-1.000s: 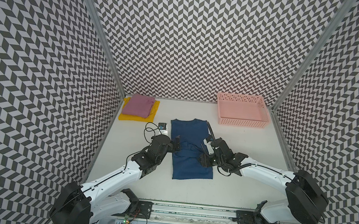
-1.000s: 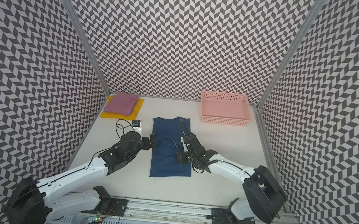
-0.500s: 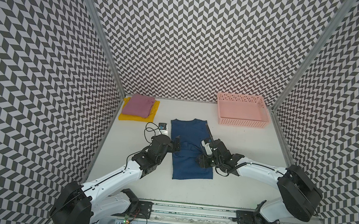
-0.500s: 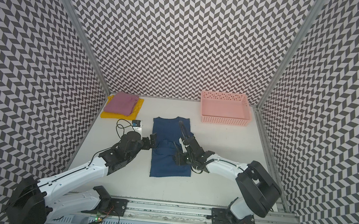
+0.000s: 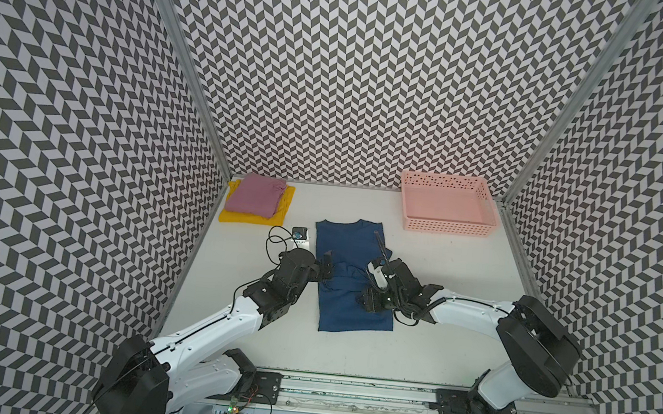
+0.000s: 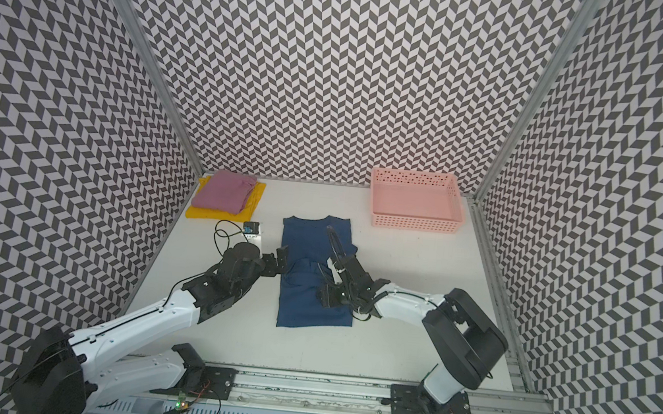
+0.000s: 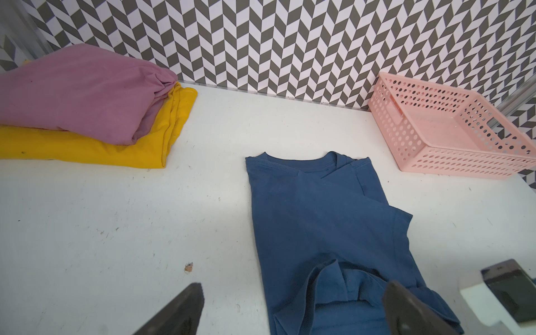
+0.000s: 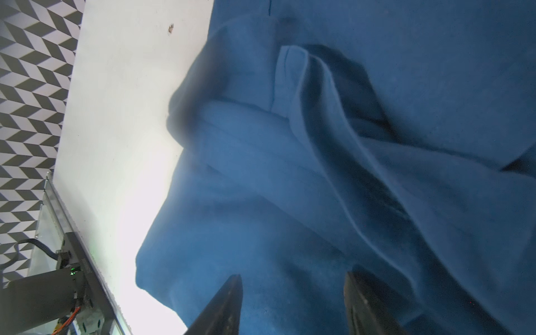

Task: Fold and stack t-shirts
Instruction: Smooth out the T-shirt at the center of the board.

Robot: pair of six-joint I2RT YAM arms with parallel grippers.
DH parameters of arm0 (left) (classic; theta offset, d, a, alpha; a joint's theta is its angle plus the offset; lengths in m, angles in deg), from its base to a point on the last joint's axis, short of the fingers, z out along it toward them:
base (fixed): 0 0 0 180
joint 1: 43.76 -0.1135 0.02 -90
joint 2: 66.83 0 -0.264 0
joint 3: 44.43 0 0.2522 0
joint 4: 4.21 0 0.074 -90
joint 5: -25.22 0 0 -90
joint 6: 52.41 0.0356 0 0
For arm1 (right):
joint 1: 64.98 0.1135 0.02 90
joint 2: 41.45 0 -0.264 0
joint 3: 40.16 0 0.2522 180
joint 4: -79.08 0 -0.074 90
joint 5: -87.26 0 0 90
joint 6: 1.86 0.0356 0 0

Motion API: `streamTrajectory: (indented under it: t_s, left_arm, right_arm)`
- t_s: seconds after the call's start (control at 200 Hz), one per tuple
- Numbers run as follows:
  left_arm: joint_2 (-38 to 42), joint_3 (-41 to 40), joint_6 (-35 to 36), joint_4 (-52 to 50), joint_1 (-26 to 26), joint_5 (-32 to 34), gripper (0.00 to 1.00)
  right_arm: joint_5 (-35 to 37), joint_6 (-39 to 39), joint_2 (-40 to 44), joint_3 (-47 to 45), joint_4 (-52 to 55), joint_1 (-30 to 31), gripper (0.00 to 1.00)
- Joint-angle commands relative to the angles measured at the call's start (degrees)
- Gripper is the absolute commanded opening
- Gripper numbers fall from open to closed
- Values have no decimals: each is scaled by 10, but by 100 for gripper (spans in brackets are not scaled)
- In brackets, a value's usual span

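While the navy shirt (image 5: 339, 304) is lying lengthwise at the middle of the table (image 5: 458, 291), collar pointing to 12 o'clock, the left gripper (image 5: 326, 266) is hovering at its 9 o'clock edge. Its jaws are standing wide apart, one finger (image 7: 182, 310) over bare table and the other over a rumpled fold. The right gripper (image 5: 368, 300) is reaching in from the shirt's 3 o'clock side, jaws partly apart above bunched cloth, blue fabric showing in the gap. Toward 11 o'clock the mauve shirt (image 5: 254, 196) is resting folded on the yellow shirt (image 5: 245, 218). The pink basket (image 5: 444, 225) is sitting toward 1 o'clock.
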Motion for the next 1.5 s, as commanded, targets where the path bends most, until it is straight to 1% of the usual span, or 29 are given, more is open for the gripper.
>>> streamTrajectory:
  t_s: [0.0, 0.185, 0.496, 0.776, 1.042, 1.147, 1.267, 1.317, 1.497]
  left_arm:
    - [8, 18, 5, -6, -5, 7, 99]
    - [3, 22, 5, -9, -6, 5, 99]
    - [9, 21, 5, -16, -6, 11, 99]
    - [7, 20, 6, -15, -7, 10, 99]
    - [10, 20, 5, -21, -6, 11, 99]
    - [10, 21, 5, -22, -7, 10, 99]
    - [9, 24, 6, -25, -6, 7, 99]
    - [10, 24, 6, -25, -6, 6, 98]
    - [13, 20, 5, -22, -6, 5, 99]
  right_arm:
    - [-4, -4, -6, 13, -27, 3, 58]
    - [6, -16, -33, 37, -25, 2, 57]
    - [18, -41, -55, 89, -9, -10, 57]
    - [28, -64, -66, 116, -11, -40, 57]
    - [23, -95, -113, 174, -8, -78, 56]
    - [26, -95, -124, 198, -16, -86, 55]
    - [24, -102, -119, 226, -11, -91, 55]
    - [22, -104, -104, 230, -6, -90, 55]
    - [-14, -103, -36, 188, 5, -79, 57]
